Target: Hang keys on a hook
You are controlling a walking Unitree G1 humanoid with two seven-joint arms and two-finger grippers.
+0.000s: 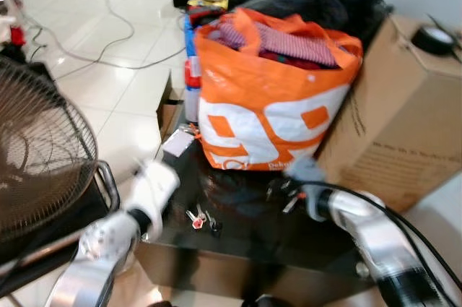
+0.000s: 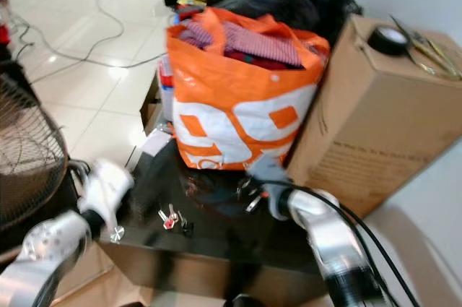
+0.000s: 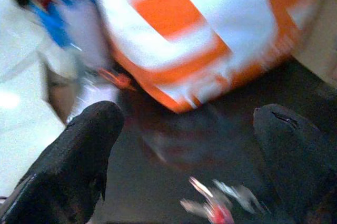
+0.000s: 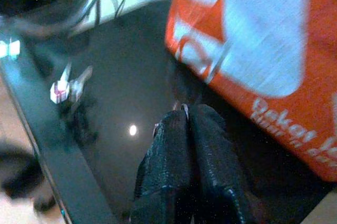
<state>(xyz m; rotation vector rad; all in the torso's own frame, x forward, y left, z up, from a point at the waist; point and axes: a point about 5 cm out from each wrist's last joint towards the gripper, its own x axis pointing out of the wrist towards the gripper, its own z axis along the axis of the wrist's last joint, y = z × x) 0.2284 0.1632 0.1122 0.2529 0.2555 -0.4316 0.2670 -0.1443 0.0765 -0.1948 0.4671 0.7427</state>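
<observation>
A: What step is it?

B: I think the robot is moving both arms, but not yet reaching for the keys (image 1: 200, 219). They lie flat on the dark table (image 1: 245, 249), near its front edge. Nothing holds them yet. I see no hook.

A: What comes next?

B: My guess is the left claw (image 3: 189, 129) must come down over the keys and pinch them. Then the robot has to find a hook.

A: How is the left claw?

B: Its two black fingers (image 3: 79, 161) are spread wide. Nothing is between them. In the left wrist view the keys sit low, closer to one finger. The left arm (image 1: 148, 195) is at about 9 o'clock from the keys, just beside them.

A: And the right claw (image 4: 188, 124)?

B: Its fingers are pressed together and look empty. It hangs over the table, at about 3 o'clock from the keys, close to the bag.

A: What is farther back?

B: The orange bag (image 1: 271, 105) stands at 12 o'clock from the keys, full of cloth. A box (image 1: 404, 119) is at 2 o'clock. A fan (image 1: 40, 155) is at 9 o'clock. Cables lie on the floor (image 1: 108, 40) far behind
</observation>
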